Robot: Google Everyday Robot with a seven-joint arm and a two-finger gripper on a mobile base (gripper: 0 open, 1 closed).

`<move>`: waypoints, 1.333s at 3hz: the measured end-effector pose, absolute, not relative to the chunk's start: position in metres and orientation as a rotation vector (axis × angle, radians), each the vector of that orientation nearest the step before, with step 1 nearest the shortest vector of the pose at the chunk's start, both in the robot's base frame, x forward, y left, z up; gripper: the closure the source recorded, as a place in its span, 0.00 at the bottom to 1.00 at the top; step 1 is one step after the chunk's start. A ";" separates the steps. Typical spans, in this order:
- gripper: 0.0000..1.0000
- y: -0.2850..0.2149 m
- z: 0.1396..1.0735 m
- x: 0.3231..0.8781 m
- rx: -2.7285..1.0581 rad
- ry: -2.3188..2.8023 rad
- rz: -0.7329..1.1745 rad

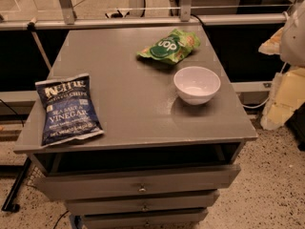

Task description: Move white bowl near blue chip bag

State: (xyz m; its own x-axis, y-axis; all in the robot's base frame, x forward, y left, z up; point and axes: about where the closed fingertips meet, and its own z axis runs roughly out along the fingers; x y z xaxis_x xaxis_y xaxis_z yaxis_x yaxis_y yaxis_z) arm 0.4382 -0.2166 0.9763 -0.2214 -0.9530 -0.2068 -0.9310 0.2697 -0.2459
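Note:
The white bowl (pixel 197 84) stands upright on the grey cabinet top (pixel 128 104), at its right side. The blue chip bag (pixel 68 109) lies flat at the front left corner, well apart from the bowl. My gripper (pixel 282 103) shows as a pale shape at the right edge of the camera view. It is off the cabinet, to the right of the bowl and higher than the top. It holds nothing that I can see.
A green chip bag (pixel 170 46) lies just behind the bowl. The cabinet has drawers (pixel 143 187) below its top. A metal rail (pixel 143 22) runs behind it. Speckled floor (pixel 271 185) lies to the right.

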 end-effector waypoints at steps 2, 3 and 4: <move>0.00 -0.211 0.975 0.449 -1.765 2.180 -0.145; 0.00 -0.185 0.959 0.469 -1.910 2.070 -0.167; 0.00 -0.157 0.945 0.480 -2.059 1.939 -0.153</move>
